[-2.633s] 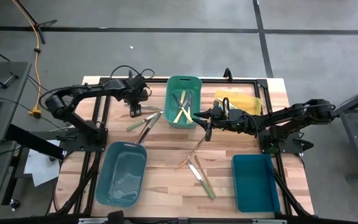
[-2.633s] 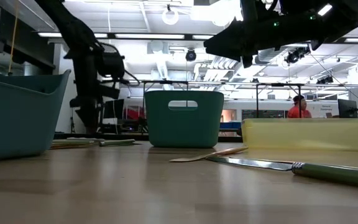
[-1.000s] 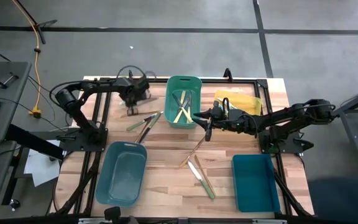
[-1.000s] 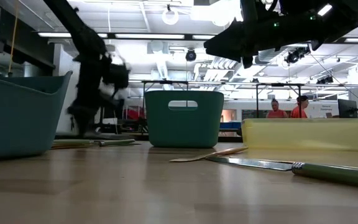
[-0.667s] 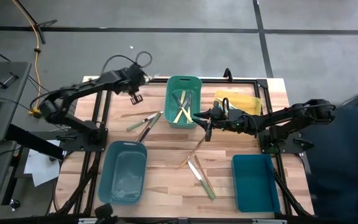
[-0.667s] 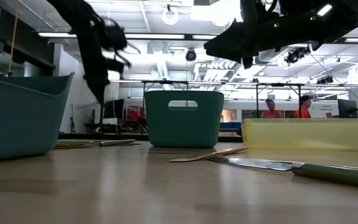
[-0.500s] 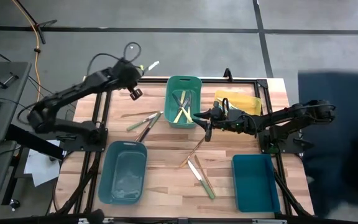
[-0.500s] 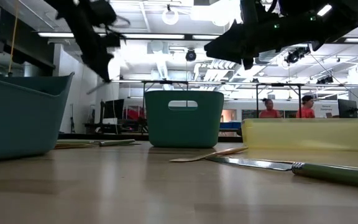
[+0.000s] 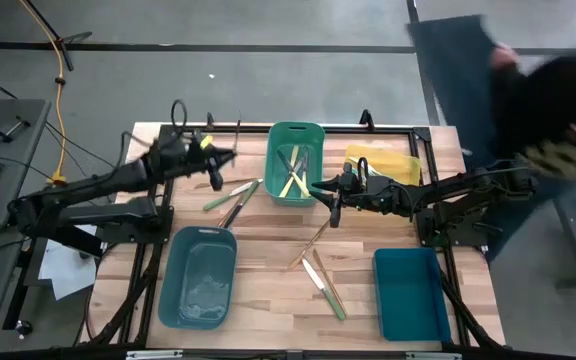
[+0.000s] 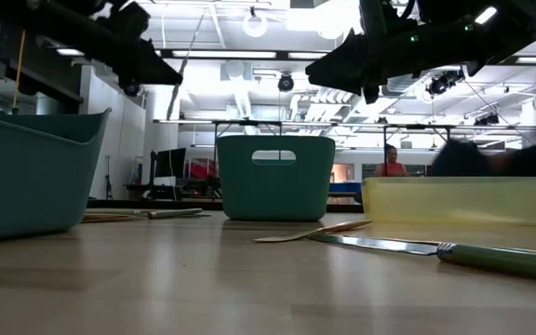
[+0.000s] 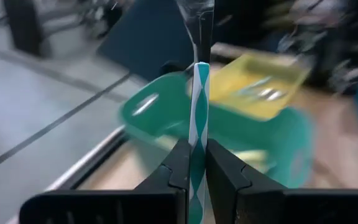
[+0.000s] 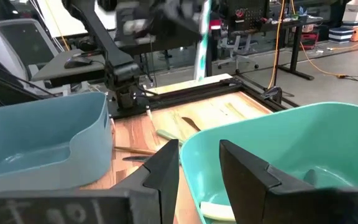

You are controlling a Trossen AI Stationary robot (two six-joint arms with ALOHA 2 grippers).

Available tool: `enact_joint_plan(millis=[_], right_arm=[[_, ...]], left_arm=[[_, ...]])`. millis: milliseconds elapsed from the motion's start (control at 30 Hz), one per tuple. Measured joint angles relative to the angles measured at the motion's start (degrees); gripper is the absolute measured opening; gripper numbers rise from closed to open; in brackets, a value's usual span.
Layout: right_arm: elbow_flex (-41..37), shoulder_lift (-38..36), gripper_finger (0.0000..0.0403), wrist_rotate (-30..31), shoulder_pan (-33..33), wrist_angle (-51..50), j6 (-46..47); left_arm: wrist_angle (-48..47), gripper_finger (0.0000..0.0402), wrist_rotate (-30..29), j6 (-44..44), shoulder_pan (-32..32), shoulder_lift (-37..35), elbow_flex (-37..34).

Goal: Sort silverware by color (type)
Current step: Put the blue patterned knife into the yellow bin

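My left gripper hangs above the table's far left part, shut on a piece of silverware with a teal-and-white striped handle. Its metal end points up. My right gripper hovers open beside the green bin, its fingers above the bin's rim with nothing between them. More silverware lies in the green bin. Some lies flat on the table left of it, and some near the middle. My left gripper pinches the striped handle between its two fingers. The fingers run about level, pointing toward the green bin, and lie across the handle. The piece stands upright in the hold, metal end up, lifted clear of the table.
A yellow bin stands at the far right. A pale teal bin is near the left front and a dark teal bin near the right front. A person moves just beyond the table's far right corner.
My left gripper has risen from the table's far left part with the striped piece. It has tipped from pointing down to about level, so the piece now stands upright, clear of the table. A person has come in at the far right.
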Motion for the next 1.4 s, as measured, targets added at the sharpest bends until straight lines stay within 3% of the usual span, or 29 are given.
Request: enact_joint_plan(millis=[200, 300, 633, 800, 1000, 1233, 1400], right_arm=[[0.0, 0.0, 0.0113, -0.02, -0.01, 2.91, -0.16], [0.0, 0.0, 0.0113, -0.03, 0.0, 4.36, -0.92], [0.3, 0.14, 0.0113, -2.18, 0.16, 11.92, -1.79], [4.58, 5.63, 0.0113, -4.25, 0.23, 12.07, -3.07], [13.16, 15.42, 0.0113, -5.21, 0.14, 11.06, -4.32], [19.5, 17.76, 0.0113, -7.1, 0.04, 2.22, -3.51], [20.15, 17.77, 0.0113, -8.13, 0.16, 1.87, -2.91]], left_arm=[[30.13, 0.002, -1.67, -5.43, -10.27, 1.15, -13.4], [36.65, 0.002, -3.38, -5.88, -14.36, 1.92, -15.09], [40.91, 0.002, -9.28, -5.83, -22.23, 6.51, -14.55], [43.96, 0.002, -9.64, -5.45, -22.41, 12.87, -13.39], [43.84, 0.002, -8.66, -3.86, -23.55, 22.01, -8.62], [44.05, 0.002, -8.57, -3.79, -25.06, 25.85, -6.23], [43.97, 0.002, -8.39, -3.69, -25.87, 27.93, -4.99]])
